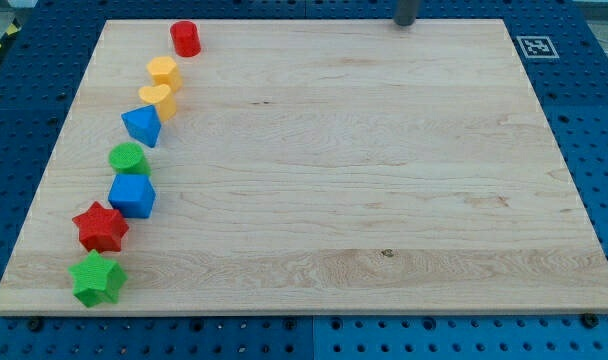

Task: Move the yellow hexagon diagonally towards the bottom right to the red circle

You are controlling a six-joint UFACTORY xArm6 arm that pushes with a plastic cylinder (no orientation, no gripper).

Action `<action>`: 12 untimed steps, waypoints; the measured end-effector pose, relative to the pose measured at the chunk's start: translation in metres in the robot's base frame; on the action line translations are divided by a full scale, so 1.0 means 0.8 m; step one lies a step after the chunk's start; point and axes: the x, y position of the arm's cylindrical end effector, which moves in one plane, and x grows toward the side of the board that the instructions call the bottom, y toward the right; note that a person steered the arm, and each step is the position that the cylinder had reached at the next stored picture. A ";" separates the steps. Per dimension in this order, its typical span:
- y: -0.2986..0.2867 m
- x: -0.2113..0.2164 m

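Eight blocks total, all in one curved line down the left side of the wooden surface [364, 180]. Count: 1 red circle [186, 38], 1 yellow hexagon [163, 72], 1 yellow heart [158, 99], 1 blue triangle [142, 125], 1 green circle [129, 159], 1 blue block [133, 195] of faceted shape, exact shape hard to call, 1 red star [100, 226], 1 green star [97, 278]. So 2 yellow, 2 red, 2 blue, 2 green.

Red circle is top of the line, near the surface's top edge, left of centre. Yellow hexagon sits just below and slightly left of it, close but apart. Heart is right under the hexagon, looks touching. Triangle touches the heart's lower left. Green circle below that, blue block below it, then red star, then green star near the bottom left corner.

Rod at the top edge, right of centre; my tip [406, 23] is just at that edge, well apart from every block. No end effector jaws here, plain rod, grasping nothing.

Small black-and-white marker [536, 46] off the top right corner.
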 end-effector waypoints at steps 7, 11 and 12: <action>-0.404 0.000; -0.508 0.049; -0.508 0.083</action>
